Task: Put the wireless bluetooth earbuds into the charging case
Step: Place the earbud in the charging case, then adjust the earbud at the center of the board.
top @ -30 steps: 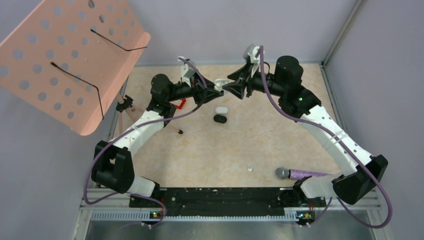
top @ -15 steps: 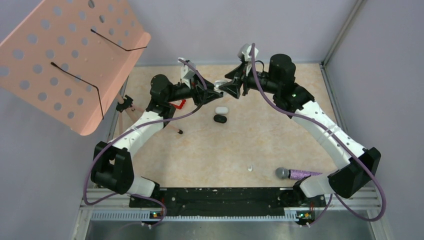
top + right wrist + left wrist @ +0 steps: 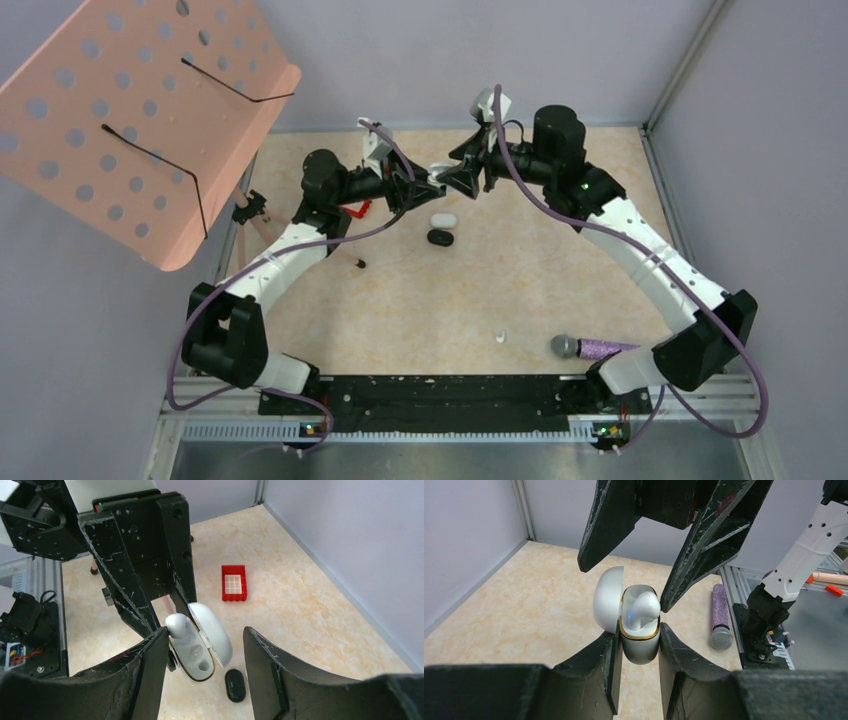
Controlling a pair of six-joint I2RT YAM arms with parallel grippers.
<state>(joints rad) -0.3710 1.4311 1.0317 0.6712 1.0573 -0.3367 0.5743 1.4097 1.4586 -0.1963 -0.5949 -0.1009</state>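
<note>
1. Above the far side of the tabletop (image 3: pixel 400 300), your left claw (image 3: pixel 638 632) is clamped on the open white charging case (image 3: pixel 640 647), whose mouth faces your right arm.
2. One white earbud (image 3: pixel 644 609) sits in a socket, its head proud of the gold rim and, by the look of it, not fully seated.
3. Your right claw (image 3: pixel 204 632), jaws apart, meets it nose to nose and straddles the bud, so any push should run across the case's long axis.

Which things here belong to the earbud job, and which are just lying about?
Job: open white case in left gripper, white earbud sitting in it, right gripper open around it, loose white bud, closed white case, black case.
Lying about: purple microphone, red block, pink perforated stand.
</note>
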